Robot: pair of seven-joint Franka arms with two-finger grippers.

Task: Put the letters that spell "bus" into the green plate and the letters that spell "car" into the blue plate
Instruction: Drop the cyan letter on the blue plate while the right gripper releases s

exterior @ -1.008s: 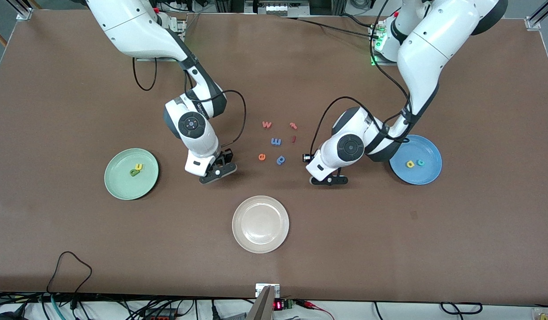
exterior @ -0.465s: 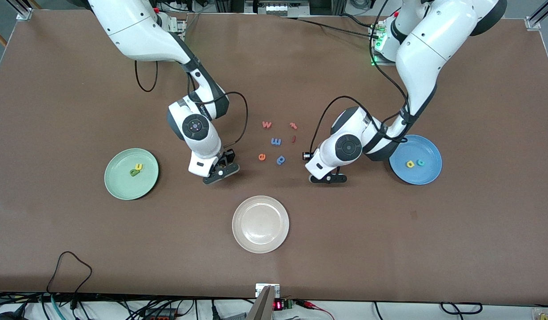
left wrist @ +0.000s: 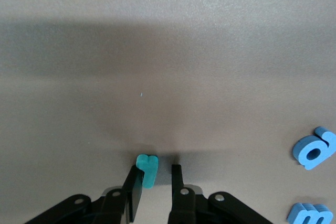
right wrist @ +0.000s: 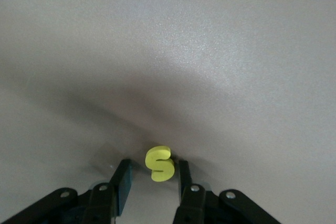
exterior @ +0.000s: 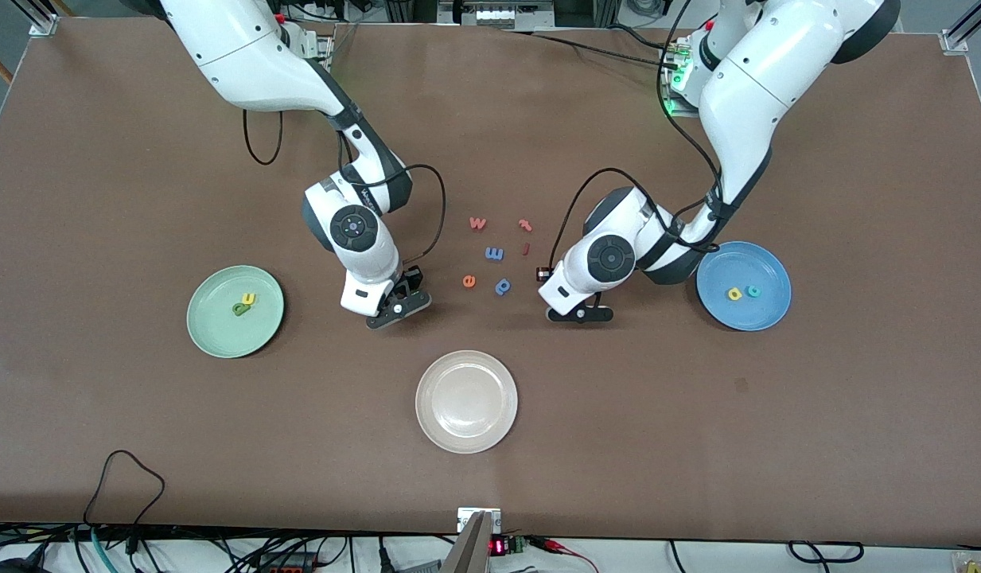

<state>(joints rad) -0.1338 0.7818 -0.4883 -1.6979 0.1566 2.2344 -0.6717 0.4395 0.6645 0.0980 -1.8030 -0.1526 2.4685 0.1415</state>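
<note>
Left gripper (left wrist: 157, 171) jaws apart astride small teal-blue foam "r" (left wrist: 149, 167), right gripper (right wrist: 154, 167) likewise round small yellow foam "s" (right wrist: 160, 163), both mid-tabletop: centre each, squeeze gently, lift straight, then carry to round bright-blue plate (exterior: 768, 314) & pale mint-green plate (exterior: 219, 334) resp.

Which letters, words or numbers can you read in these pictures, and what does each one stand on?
"s": yellow letter, between the right gripper's fingers.
"r": teal letter, between the left gripper's fingers.
"w": red letter on the table.
"m": blue letter on the table.
"e": orange letter on the table.
"u": yellow letter in the green plate.
Too small to read: the blue plate's letters, the arm label.
</note>
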